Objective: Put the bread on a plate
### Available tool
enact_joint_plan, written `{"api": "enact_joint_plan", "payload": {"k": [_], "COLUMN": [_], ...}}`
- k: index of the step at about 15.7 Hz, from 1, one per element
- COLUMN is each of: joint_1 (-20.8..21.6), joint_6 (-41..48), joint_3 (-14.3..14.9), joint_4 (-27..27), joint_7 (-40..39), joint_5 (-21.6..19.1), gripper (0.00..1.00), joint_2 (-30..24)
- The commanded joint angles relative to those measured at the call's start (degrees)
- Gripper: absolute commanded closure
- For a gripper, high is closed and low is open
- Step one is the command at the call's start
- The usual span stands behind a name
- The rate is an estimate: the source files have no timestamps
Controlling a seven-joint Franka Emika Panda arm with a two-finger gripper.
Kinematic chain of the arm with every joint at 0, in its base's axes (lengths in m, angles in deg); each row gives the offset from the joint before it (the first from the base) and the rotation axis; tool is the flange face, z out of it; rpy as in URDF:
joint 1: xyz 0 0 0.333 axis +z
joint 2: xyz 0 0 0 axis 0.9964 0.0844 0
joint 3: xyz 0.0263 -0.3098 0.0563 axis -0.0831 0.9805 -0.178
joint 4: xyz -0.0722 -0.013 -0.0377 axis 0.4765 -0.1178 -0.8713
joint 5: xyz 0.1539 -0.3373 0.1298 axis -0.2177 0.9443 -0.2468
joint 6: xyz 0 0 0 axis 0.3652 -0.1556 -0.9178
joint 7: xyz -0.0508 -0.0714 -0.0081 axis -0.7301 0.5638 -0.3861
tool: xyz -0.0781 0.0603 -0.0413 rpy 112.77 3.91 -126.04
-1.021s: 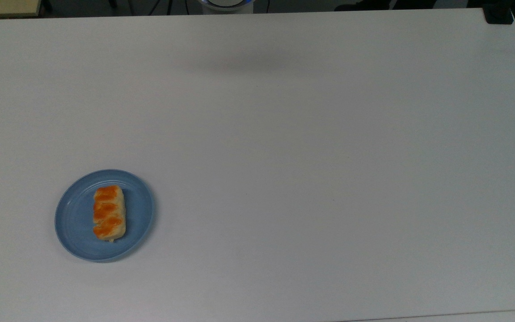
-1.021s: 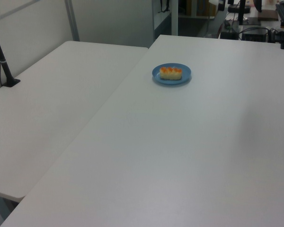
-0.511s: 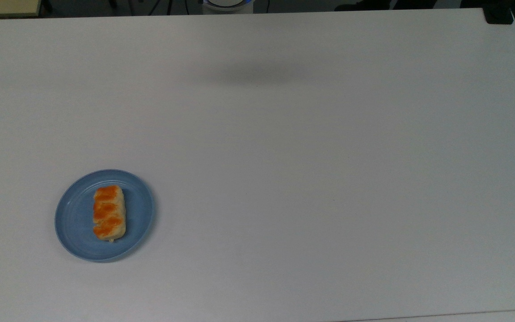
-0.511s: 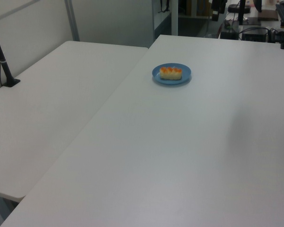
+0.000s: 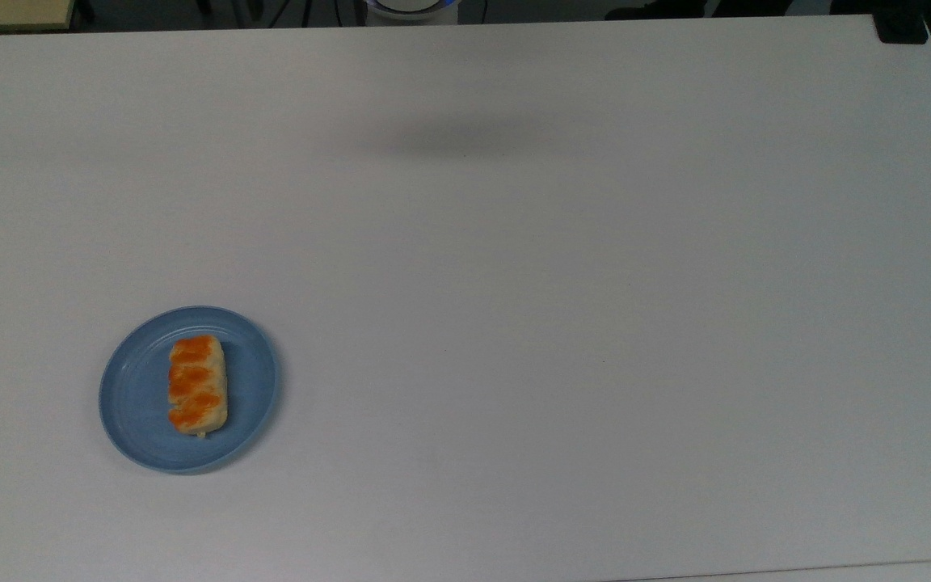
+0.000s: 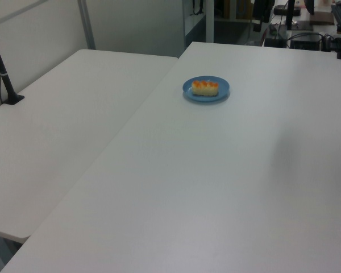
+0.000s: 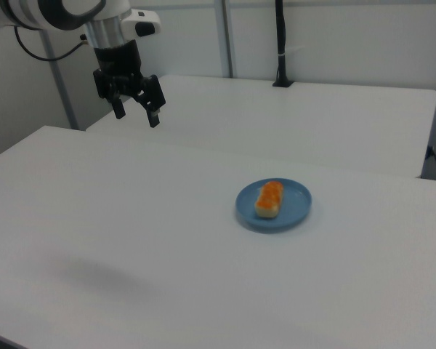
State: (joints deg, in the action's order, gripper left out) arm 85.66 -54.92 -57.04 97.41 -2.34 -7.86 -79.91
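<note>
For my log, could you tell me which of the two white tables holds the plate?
The table under the raised gripper holds the plate with bread.

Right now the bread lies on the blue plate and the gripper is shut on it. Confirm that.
Not quite. The bread does lie on the blue plate, but the gripper is not shut on it: in the right view it hangs open and empty, high above the table and well off to the right view's left of the plate.
</note>
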Motion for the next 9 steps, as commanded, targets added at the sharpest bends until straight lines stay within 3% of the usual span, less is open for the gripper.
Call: {"api": "enact_joint_plan", "payload": {"k": [1,9], "joint_1": [0.03,0.03], "joint_6": [-1.35,-1.52], "joint_3": [0.54,0.54], "joint_4": [2.12,1.95], "joint_7": [1.89,1.89], "joint_5": [0.17,1.23], "gripper": [0.0,0.0], "joint_2": [-1.86,-1.86]}}
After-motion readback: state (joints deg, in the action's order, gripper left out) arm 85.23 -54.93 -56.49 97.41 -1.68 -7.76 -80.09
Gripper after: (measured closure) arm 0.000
